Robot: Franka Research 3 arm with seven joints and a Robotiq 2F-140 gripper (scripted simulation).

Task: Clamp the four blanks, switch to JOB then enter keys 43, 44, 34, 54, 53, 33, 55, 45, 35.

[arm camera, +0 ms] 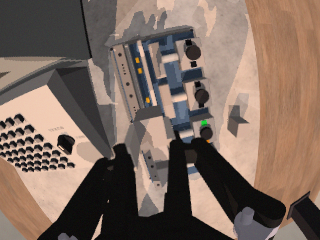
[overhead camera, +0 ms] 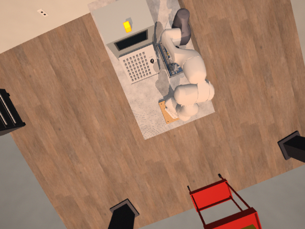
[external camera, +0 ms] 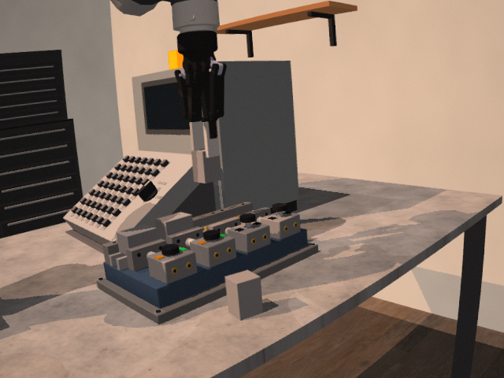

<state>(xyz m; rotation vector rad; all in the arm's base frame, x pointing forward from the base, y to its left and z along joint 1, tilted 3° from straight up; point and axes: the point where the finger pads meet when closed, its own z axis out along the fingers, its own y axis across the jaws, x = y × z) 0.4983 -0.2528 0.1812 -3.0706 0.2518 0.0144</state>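
Visibly, the pincer (external camera: 205,151) (arm camera: 151,130) is closed down to a narrow gap, and a grey blank (external camera: 206,169) (arm camera: 155,131) is gripped between its fingertips. The held blank is suspended above the vise fixture (external camera: 161,296) (arm camera: 174,90) and clear of it in the exterior view. At the two fixture stations nearest the exterior camera, blanks are seated, the first blank (external camera: 137,239) at the end and the second blank (external camera: 176,222) next along; amber and green lenses are lit on both valve blocks. On the two farther valve blocks (external camera: 249,238) (external camera: 281,225), no lit lens is noted. Another blank (external camera: 244,296) (arm camera: 237,120) is stood upright on the counter (external camera: 366,244) (arm camera: 102,65), just beside the fixture on its valve side. To the other side, a sloped key panel (overhead camera: 139,65) (external camera: 122,194) is fitted with rows of keys and a black selector (overhead camera: 151,60) (external camera: 147,190) (arm camera: 66,144), whose setting cannot be read. Behind, the cabinet (overhead camera: 118,15) (external camera: 260,130) is topped by a lit amber lamp (overhead camera: 127,26) (external camera: 175,59). An orange board (overhead camera: 162,109) is partly covered by the arm (overhead camera: 194,68) in the top view.
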